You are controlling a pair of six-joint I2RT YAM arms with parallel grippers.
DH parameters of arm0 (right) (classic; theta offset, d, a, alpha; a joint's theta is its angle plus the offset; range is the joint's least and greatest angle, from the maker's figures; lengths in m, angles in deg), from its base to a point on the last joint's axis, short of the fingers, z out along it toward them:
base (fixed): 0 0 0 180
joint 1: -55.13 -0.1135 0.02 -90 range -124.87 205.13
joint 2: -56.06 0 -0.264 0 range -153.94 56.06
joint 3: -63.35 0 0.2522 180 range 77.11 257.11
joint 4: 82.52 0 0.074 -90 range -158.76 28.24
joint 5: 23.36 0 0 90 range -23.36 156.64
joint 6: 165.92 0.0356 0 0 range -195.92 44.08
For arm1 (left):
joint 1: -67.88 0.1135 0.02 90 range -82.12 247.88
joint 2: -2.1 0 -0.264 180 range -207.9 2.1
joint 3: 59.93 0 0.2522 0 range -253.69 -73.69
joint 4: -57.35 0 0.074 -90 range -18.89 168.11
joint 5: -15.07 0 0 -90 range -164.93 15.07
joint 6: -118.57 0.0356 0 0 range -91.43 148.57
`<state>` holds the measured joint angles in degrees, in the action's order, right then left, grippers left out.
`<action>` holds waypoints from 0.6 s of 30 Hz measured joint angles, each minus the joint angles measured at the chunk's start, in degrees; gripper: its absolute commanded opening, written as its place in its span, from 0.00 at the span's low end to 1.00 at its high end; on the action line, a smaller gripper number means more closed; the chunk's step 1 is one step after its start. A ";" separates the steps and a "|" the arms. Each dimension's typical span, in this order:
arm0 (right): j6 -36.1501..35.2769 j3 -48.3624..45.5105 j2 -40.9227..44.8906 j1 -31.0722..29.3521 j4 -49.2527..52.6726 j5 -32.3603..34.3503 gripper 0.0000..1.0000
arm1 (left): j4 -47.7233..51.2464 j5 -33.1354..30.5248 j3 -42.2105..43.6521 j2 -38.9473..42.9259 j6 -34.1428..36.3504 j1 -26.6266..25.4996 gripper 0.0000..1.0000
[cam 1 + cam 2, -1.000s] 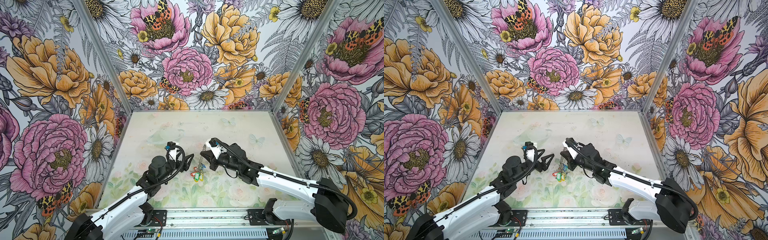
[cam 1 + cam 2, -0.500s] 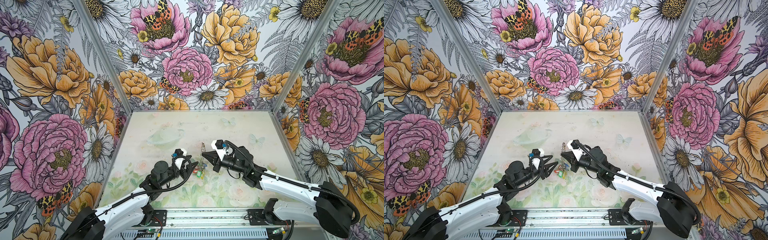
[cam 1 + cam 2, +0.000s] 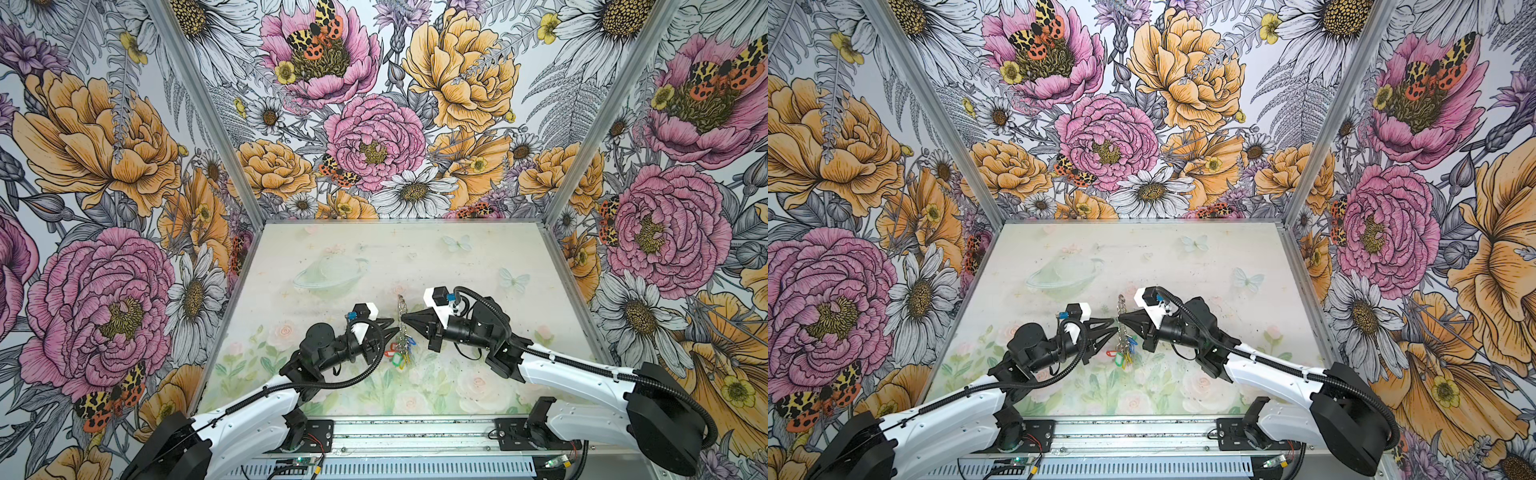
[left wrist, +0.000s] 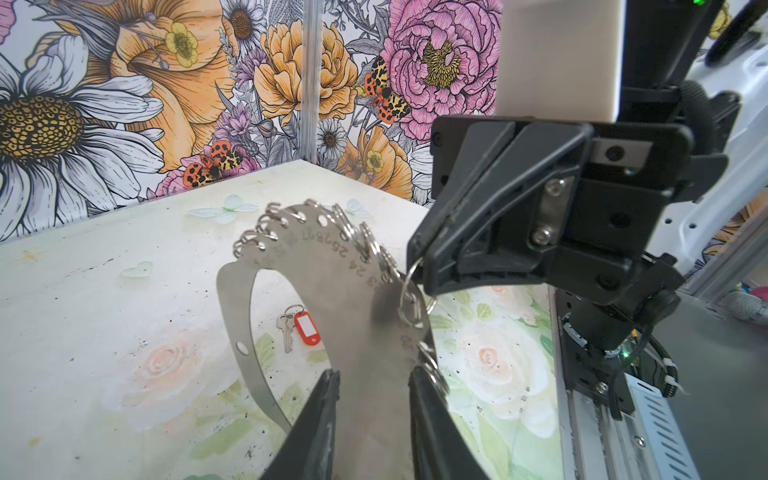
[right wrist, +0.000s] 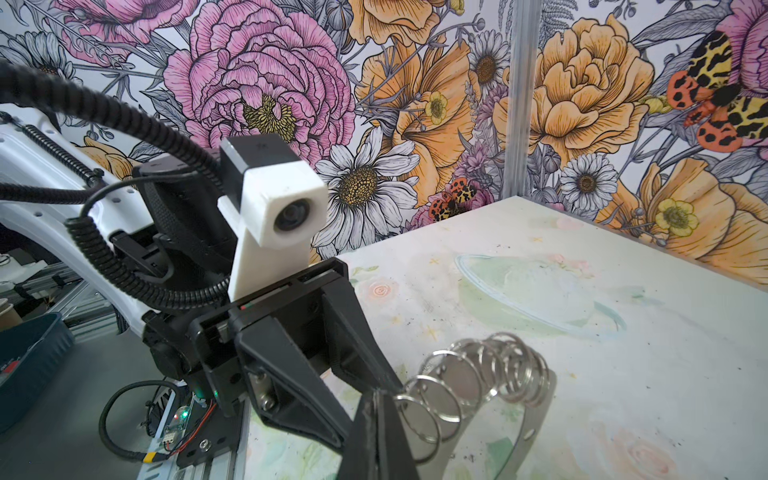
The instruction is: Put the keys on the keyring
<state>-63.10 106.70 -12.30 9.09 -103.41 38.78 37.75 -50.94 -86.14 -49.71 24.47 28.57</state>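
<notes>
Hanging pinched by the right gripper (image 3: 404,319), the keyring (image 4: 332,274) stands between the left gripper (image 3: 394,325), grip unclear, and the keys (image 4: 301,328) at 3 o'clock.

Walls (image 3: 374,124) papered with big pink, orange and white flowers meet at grey metal posts (image 3: 202,104). The table (image 3: 478,257) has a pale floral print, and a metal rail (image 3: 415,434) lines its front edge. The light is even.

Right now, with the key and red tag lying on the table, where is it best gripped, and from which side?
Probably the red tag, from straight above, closing across its narrow width. It lies flat on the table and looks thicker than the thin key beside it, which offers little edge to pinch.
</notes>
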 measured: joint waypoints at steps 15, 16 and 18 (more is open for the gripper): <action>1.44 -8.46 -0.87 0.00 -4.61 5.46 0.00 | -2.67 0.28 -1.05 -12.39 0.02 -2.43 0.28; 1.57 -8.90 -0.85 0.00 -4.74 5.84 0.00 | -3.04 0.28 -1.40 -13.14 0.04 -2.51 0.28; 1.95 -9.79 -0.68 0.46 -5.40 6.19 0.00 | -4.59 0.31 -2.01 -14.95 0.07 -2.58 0.27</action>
<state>-61.15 96.91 -12.97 9.55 -108.81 44.97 33.16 -50.64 -88.15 -64.66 24.53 25.99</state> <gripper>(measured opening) 0.047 0.278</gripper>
